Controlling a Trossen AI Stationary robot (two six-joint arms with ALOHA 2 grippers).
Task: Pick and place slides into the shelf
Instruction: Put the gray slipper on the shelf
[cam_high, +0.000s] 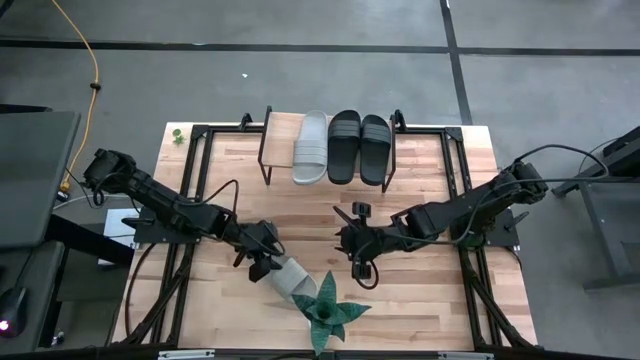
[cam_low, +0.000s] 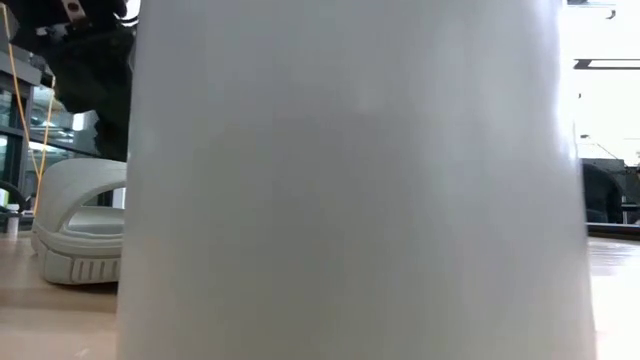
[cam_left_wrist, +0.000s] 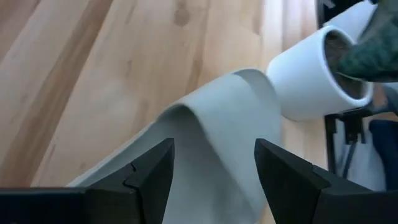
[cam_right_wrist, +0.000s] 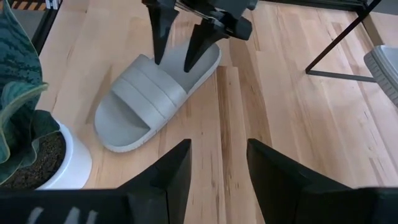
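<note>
1. A pale grey-beige open-toe slide sandal with a wide ribbed strap (cam_high: 287, 279) is seen lying flat on the light wooden tabletop (cam_high: 420, 300), at the near edge, left of centre in the high view.
2. The left gripper (cam_high: 262, 262) is positioned directly over the heel end of this sandal; in the right wrist view its two dark fingers (cam_right_wrist: 163, 31) are shown parted and pointing down on either side of the heel, with nothing clamped between them.
3. In the left wrist view the strap of the sandal (cam_left_wrist: 217, 130) is seen between and beyond the spread fingers (cam_left_wrist: 152, 174).
4. Just beside the toe of the sandal a white round pot (cam_right_wrist: 53, 165) holding a green spiky plant (cam_high: 328, 312) is placed; whether pot and sandal touch cannot be told.
5. The right gripper (cam_high: 357, 243) is held above bare tabletop at the middle of the table, apart from the sandal; its fingers (cam_right_wrist: 168, 177) are seen spread and empty.
6. A small low rack with a light wooden plank top and thin dark metal legs (cam_high: 281, 138) stands at the far edge of the table.
7. On the rack three sandals are laid side by side: a second pale grey-beige one (cam_high: 311, 147) and two black ones (cam_high: 343, 145) (cam_high: 375, 148).
8. In the low view most of the picture is filled by the white pot (cam_low: 350, 180), with the pale sandal (cam_low: 80, 225) visible beside it.
</note>
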